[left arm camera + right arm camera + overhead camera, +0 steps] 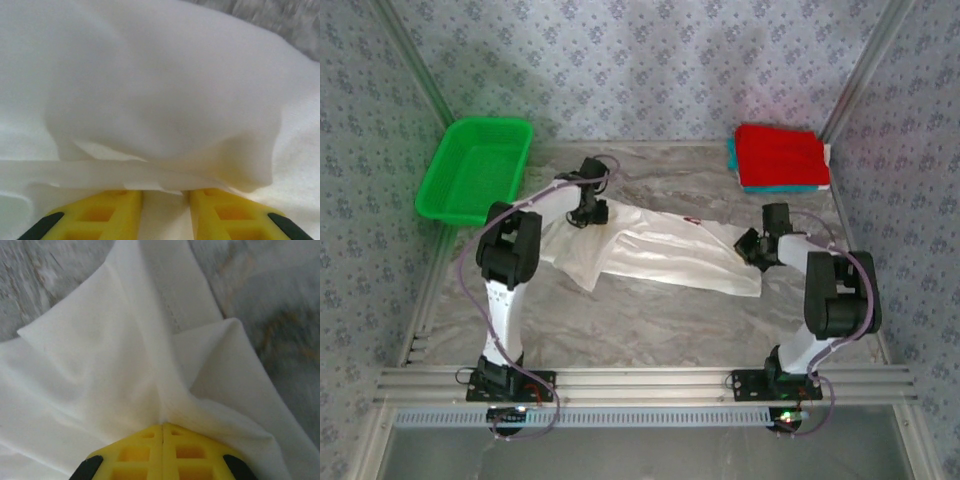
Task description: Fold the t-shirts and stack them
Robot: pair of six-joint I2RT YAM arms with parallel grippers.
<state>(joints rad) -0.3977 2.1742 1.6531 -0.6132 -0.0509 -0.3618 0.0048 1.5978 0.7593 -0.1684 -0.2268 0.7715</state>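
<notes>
The white t-shirt (660, 250) lies stretched across the middle of the table, and a small bit of red print (692, 221) shows near its top edge. My left gripper (588, 212) is at the shirt's upper left end. In the left wrist view its yellow fingers (112, 207) stand apart, with a fold of the white cloth (150, 100) draped over the tips of my left gripper (166, 192). At the shirt's right end, my right gripper (752, 245) (163, 426) is shut on a pinch of the white cloth (125, 350). A folded red shirt (780, 155) sits on a teal one (790, 188) at the back right.
A green plastic basket (490, 122) stands at the back left, beside the left arm. Patterned walls close in the table on three sides. Bare marbled tabletop (650, 320) lies between the shirt and the arm bases.
</notes>
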